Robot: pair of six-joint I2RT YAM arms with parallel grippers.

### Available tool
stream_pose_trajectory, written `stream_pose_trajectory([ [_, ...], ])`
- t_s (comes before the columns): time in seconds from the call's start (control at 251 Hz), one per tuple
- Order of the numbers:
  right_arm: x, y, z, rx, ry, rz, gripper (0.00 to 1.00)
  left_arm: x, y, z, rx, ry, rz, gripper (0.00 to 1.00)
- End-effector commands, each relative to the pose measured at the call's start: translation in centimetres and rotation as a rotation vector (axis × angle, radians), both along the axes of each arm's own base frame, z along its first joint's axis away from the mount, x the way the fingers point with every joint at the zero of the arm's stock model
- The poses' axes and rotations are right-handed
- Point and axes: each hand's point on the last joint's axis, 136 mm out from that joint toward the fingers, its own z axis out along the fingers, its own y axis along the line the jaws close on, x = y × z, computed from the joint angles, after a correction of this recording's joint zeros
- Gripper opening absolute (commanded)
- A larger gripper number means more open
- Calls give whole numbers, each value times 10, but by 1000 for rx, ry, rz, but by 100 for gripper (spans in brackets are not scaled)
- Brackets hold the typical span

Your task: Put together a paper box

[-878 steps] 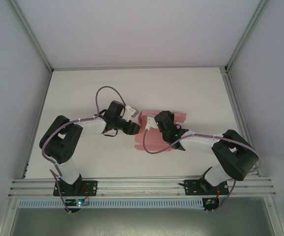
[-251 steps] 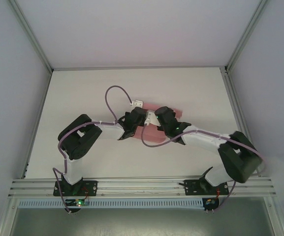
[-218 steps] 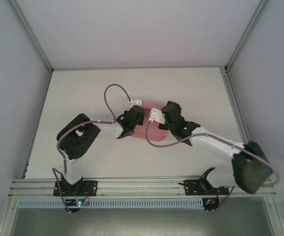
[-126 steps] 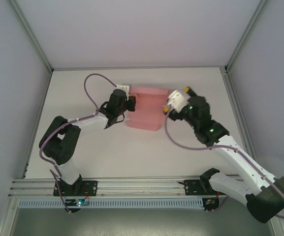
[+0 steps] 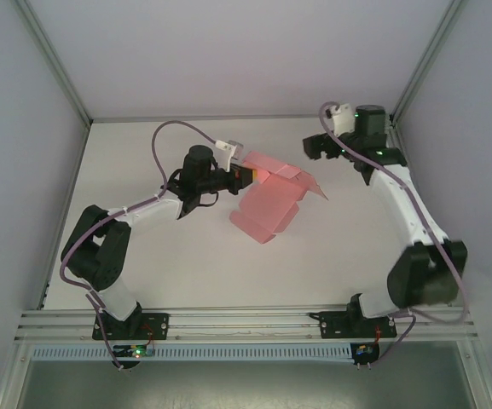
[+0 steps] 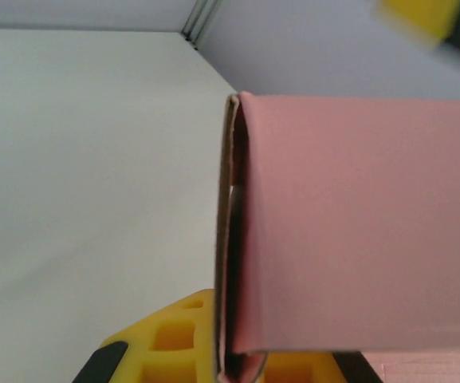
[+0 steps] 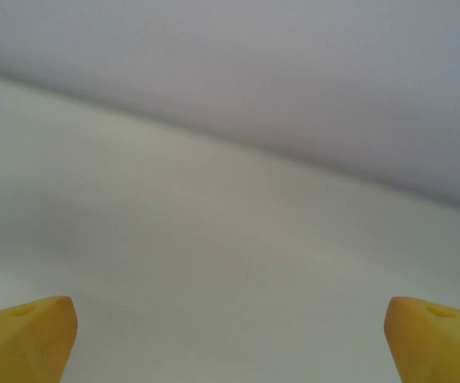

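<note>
Holding the half-folded paper box (image 5: 271, 204) over the middle of the surface (image 5: 143, 256), left jaws pinch its left edge; right jaws hang spread near the far right corner. Best bet: firm pinch, right jaws press loose flaps (image 5: 301, 177) along creases, slowly.

We count one pink paper box (image 5: 271, 204), one tabletop (image 5: 122, 170), two arms (image 5: 147, 210), one left end effector (image 5: 244, 175) and one right end effector (image 5: 316, 146).
</note>
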Motion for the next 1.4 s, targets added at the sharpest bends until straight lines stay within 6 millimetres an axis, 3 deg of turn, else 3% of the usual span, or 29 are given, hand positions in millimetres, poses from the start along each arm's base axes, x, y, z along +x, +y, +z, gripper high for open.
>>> stream_pose_trajectory([
  [0.0, -29, 70, -17, 172, 153, 264, 98, -3, -11, 27, -27, -55, -58, 0],
  [0.136, -33, 107, -34, 186, 199, 365, 98, -7, -23, 28, -10, -74, -101, 0],
  [0.303, -43, 134, -28, 227, 187, 470, 98, -3, -32, 20, 77, -51, -103, 0],
  [0.523, -77, 166, -8, 296, 138, 657, 98, 34, -19, -1, 187, 62, 181, 0],
  [0.623, -94, 185, -10, 293, 148, 739, 98, 42, -26, -1, 162, 83, 207, 0],
  [0.718, -92, 187, -17, 286, 157, 722, 98, 48, -31, 3, 199, 56, 244, 0],
  [0.83, -76, 174, -25, 223, 138, 616, 98, 42, -41, 9, 223, 12, 211, 0],
  [0.91, -56, 148, -27, 166, 119, 468, 98, 38, -36, 8, 241, 4, 222, 0],
  [1.05, -21, 58, -30, 53, 84, 55, 98, 28, -12, 5, 308, -59, 263, 0],
  [1.129, -22, 7, -21, -22, 46, -105, 98, 25, 8, 2, 353, -102, 328, 0],
  [1.185, -29, -13, -8, -63, 17, -146, 98, 25, 20, -1, 396, -116, 372, 0],
  [1.265, -46, -18, 19, -89, -39, -115, 98, 25, 33, -3, 450, -121, 412, 0],
  [1.397, -89, 20, 59, -18, -89, 159, 98, 23, 35, -2, 445, -130, 410, 0],
])
